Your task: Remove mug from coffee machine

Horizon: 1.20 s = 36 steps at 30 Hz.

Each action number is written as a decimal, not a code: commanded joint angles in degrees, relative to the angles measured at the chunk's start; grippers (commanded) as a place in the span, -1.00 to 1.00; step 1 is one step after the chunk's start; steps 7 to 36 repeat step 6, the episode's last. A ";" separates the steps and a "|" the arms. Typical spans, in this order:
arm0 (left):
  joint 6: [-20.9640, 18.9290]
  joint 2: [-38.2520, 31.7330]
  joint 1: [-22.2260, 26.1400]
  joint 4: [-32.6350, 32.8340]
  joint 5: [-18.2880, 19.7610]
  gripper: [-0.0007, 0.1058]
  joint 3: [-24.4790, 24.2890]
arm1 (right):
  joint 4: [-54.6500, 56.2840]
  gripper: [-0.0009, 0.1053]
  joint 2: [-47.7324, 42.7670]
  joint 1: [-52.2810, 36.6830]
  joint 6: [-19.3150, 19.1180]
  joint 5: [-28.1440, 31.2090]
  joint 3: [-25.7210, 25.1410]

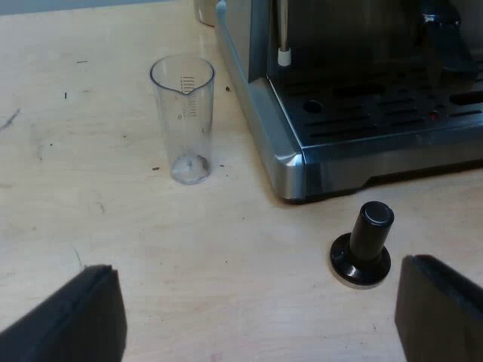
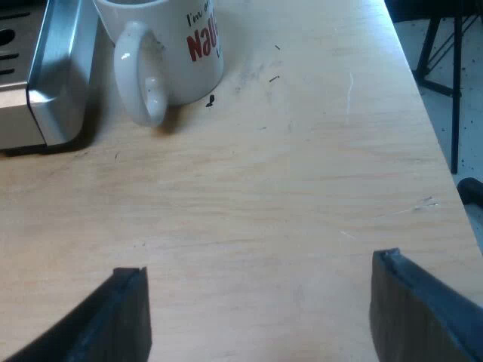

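Note:
A white mug (image 2: 170, 56) with red lettering stands on the wooden table beside the corner of the espresso machine (image 2: 45, 75), its handle turned toward my right gripper (image 2: 260, 313). That gripper is open and hovers over bare table a short way from the mug, holding nothing. My left gripper (image 1: 260, 317) is open too, above the table near a black-knob tamper (image 1: 362, 245). The tamper stands upright just in front of the espresso machine's drip tray (image 1: 377, 113).
A clear measuring glass (image 1: 183, 117) stands upright on the table beside the machine's corner. The steam wand (image 1: 283, 38) hangs over the tray. The table edge (image 2: 423, 98) runs past the mug's far side, with dark legs of a stand on the floor beyond.

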 commanded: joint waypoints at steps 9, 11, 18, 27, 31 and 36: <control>1.33 -2.39 -0.03 -0.71 -0.57 0.65 -0.28 | -0.47 0.21 -2.65 -0.21 -0.45 -0.10 -0.37; 1.33 -2.39 -0.03 -0.71 -0.57 0.65 -0.28 | -0.47 0.21 -2.65 -0.21 -0.45 -0.10 -0.37; 1.33 -2.39 -0.03 -0.71 -0.57 0.65 -0.28 | -0.47 0.21 -2.65 -0.21 -0.45 -0.10 -0.37; 1.33 -2.39 -0.03 -0.71 -0.57 0.65 -0.28 | -0.47 0.21 -2.65 -0.21 -0.45 -0.10 -0.37; 1.33 -2.39 -0.03 -0.71 -0.57 0.65 -0.28 | -0.47 0.21 -2.65 -0.21 -0.45 -0.10 -0.37; 1.33 -2.39 -0.03 -0.71 -0.57 0.65 -0.28 | -0.47 0.21 -2.65 -0.21 -0.45 -0.10 -0.37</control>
